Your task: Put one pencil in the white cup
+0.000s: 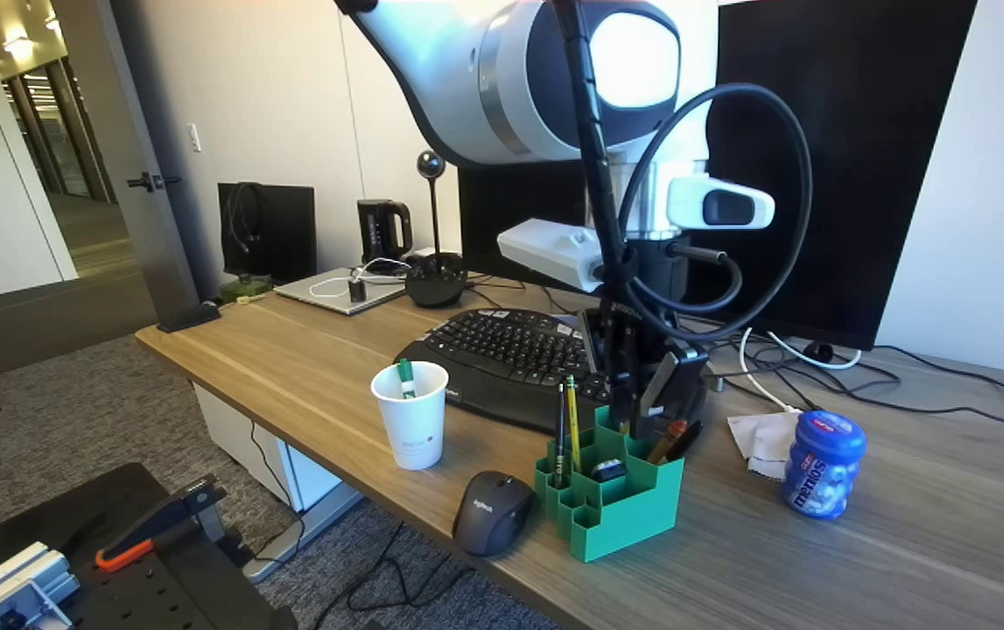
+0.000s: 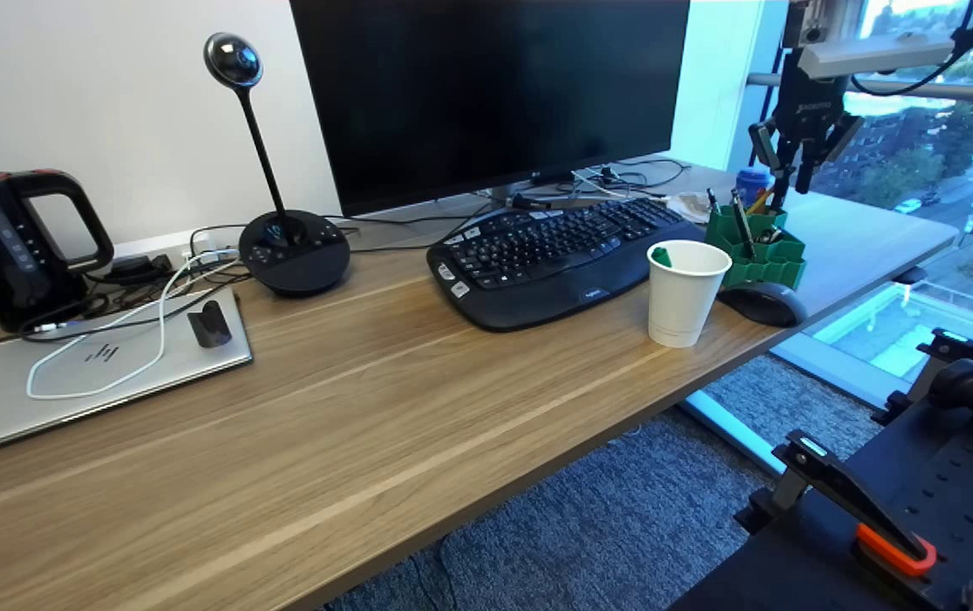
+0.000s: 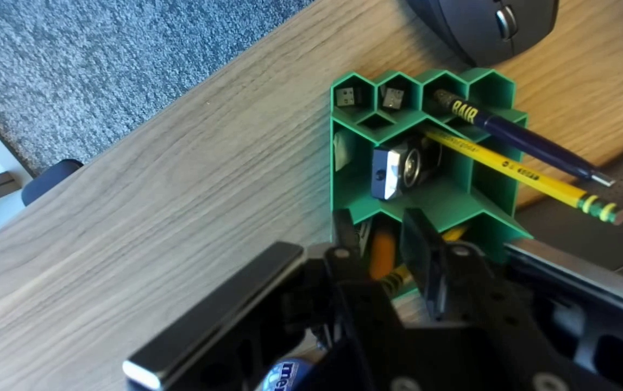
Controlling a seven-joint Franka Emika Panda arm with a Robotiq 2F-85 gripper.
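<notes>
Centre parted, seemingly unloaded claw (image 3: 379, 218) on yellow pencil beneath, clear of orange item (image 3: 382, 254). Clench gently, lift straight from green organiser (image 1: 637, 523), swing left to white cup (image 1: 415, 430).

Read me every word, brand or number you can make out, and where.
"BAIR": dark pen
"logitech": mouse
"mentos": blue container
"hp": laptop
"ROBOTIQ": gripper
Too small or blurred to read: print on the white cup, yellow pencil, keyboard, container lid and monitor.
</notes>
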